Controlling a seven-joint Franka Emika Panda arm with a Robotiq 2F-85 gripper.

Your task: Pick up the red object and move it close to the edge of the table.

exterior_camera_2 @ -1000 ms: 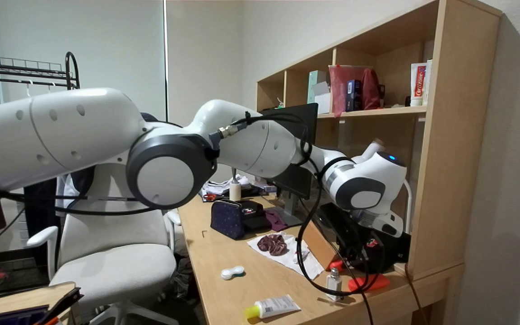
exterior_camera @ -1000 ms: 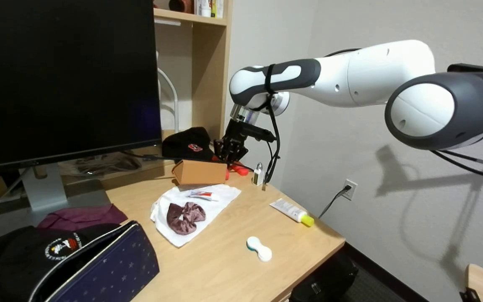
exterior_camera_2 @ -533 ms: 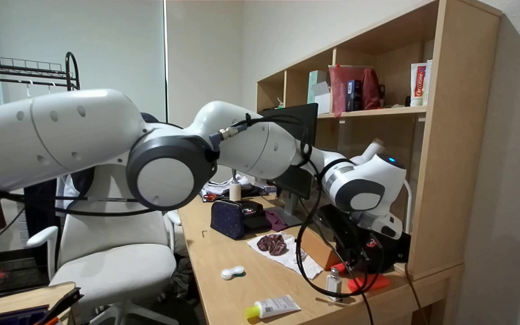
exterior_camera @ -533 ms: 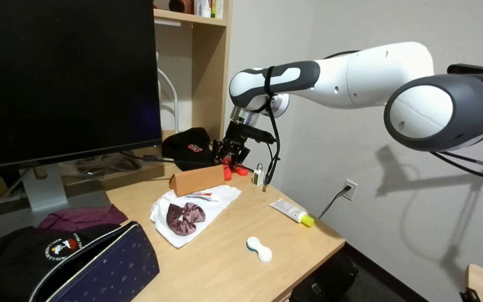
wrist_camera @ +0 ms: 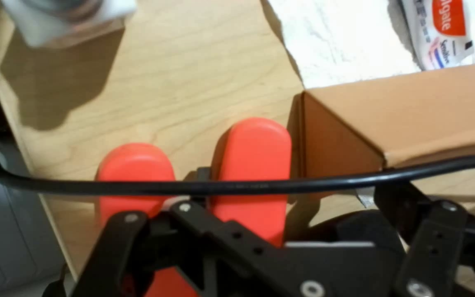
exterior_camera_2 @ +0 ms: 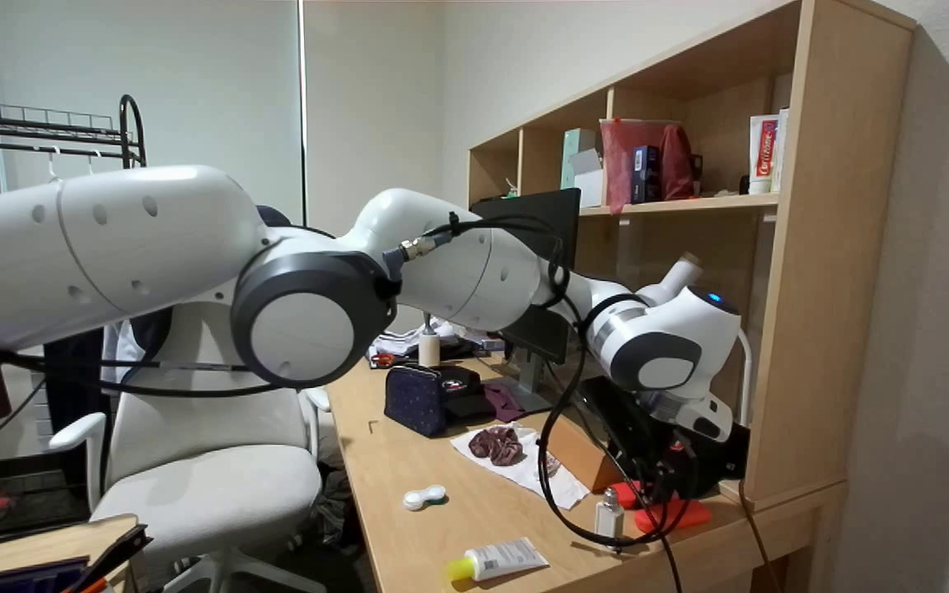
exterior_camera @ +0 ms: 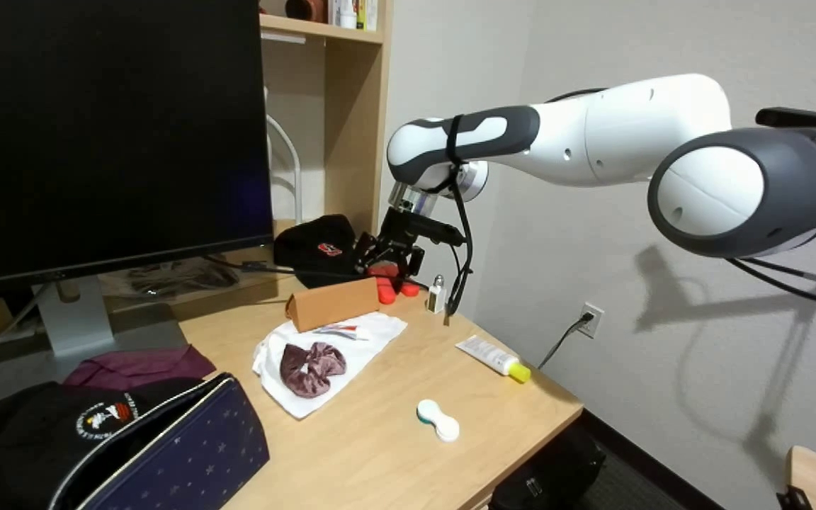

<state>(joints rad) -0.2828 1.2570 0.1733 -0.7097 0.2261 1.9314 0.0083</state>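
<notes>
Wrist view: red bar [wrist_camera: 256,150] on the table [wrist_camera: 188,74], sitting between the fingers of the gripper [wrist_camera: 291,185], which stand wide apart; whether either one touches it, can't tell. Crowded spot. Second red bar [wrist_camera: 134,165] just beside it on the side nearer the table's edge, one finger slotted between the two. Brown case [wrist_camera: 344,111] sits close along the opposite side, little room there. Black cable [wrist_camera: 237,187] cuts across the view, hiding a strip of each bar; gripper covers their lower parts. White cloth [wrist_camera: 328,45] next to the case, toothpaste packet [wrist_camera: 439,29] on it. Small bottle [wrist_camera: 68,20] near the edge, blurred.

Both exterior views: scrunchie [exterior_camera: 312,368] also on the cloth, black hat [exterior_camera: 323,248] behind the case. Tube [exterior_camera: 482,352] with yellow end and lens case [exterior_camera: 438,420] lie well apart from the gripper. Navy pouch [exterior_camera: 195,446] farther off, in front of the monitor [exterior_camera: 110,127].
</notes>
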